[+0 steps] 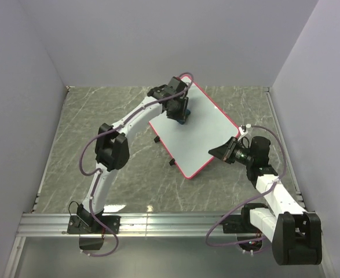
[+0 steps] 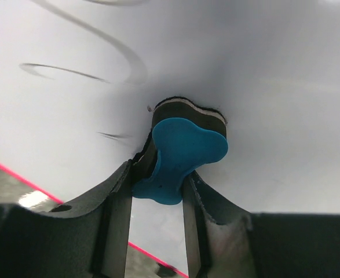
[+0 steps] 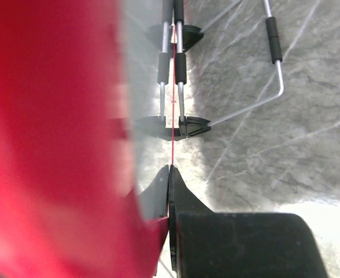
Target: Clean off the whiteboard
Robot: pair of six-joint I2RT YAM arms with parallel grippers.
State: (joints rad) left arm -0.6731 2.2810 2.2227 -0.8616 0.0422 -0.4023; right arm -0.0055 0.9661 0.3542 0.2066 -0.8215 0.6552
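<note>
Left gripper [image 2: 158,179] was clamped on the blue eraser [image 2: 184,150], felt side pressed onto the whiteboard [image 1: 198,133]. Right gripper [image 3: 168,174] pinched the board's red rim. Whiteboard sat skewed on the tabletop [image 1: 100,110], dark curved scribbles [image 2: 123,55] near the eraser.

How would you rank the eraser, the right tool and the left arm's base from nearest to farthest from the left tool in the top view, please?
1. The eraser: held in the left tool, on the whiteboard.
2. The right tool: at the board's lower right edge, closed on its rim.
3. The left arm's base: bottom left.
</note>
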